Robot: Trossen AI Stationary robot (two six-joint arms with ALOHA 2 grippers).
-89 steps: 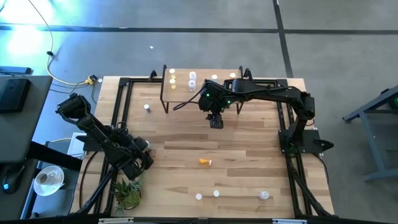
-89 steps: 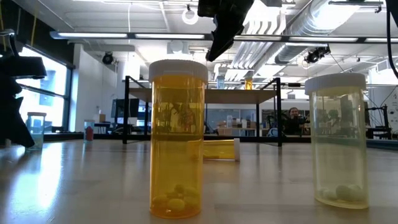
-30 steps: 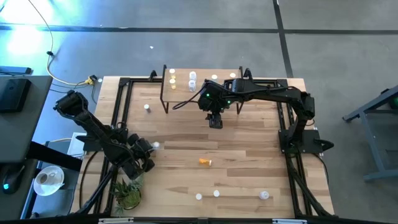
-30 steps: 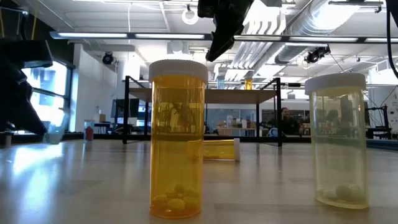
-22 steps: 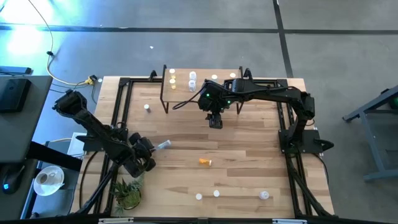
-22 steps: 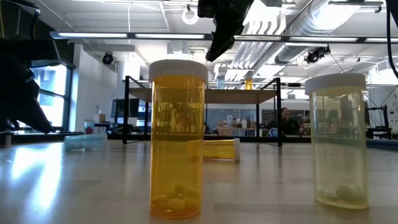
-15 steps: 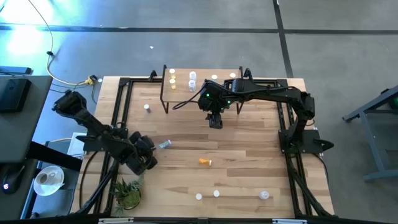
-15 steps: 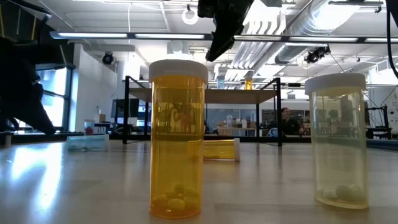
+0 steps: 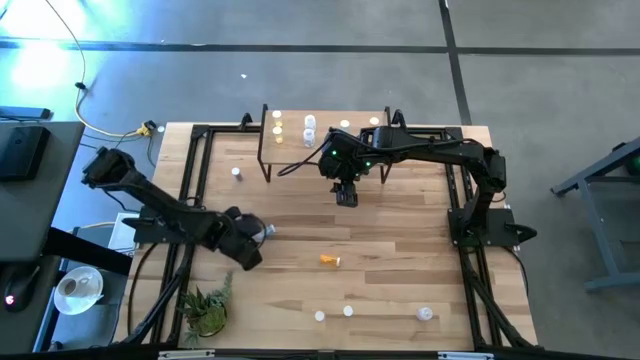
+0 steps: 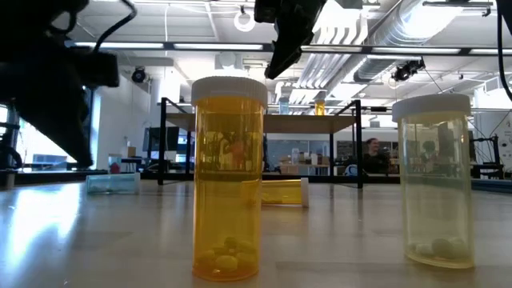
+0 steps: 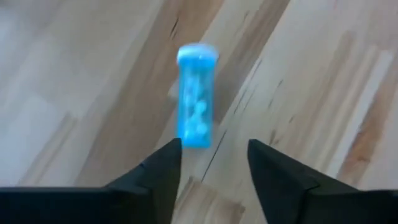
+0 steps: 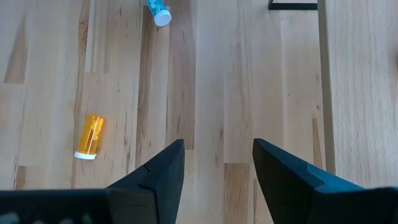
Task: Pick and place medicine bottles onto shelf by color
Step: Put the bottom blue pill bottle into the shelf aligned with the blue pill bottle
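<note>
You are lining up on the blue bottle (image 11: 197, 95), which lies on its side well short of the shelf (image 9: 325, 128); your left gripper (image 11: 211, 163) hangs just behind it, jaws spread; next, close in and pinch; right gripper (image 12: 217, 167) waits beside the shelf, jaws apart.

Past the right gripper (image 12: 214, 163), parted above the table (image 12: 249, 93), lie an orange bottle (image 12: 90, 136) and a blue bottle (image 12: 158, 11).

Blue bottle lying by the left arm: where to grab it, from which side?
Grip the blue bottle mid-body, across its width, coming straight down from above. It lies flat on the table, so its round sides are free. The left hand is open and lined up just short of it.
</note>
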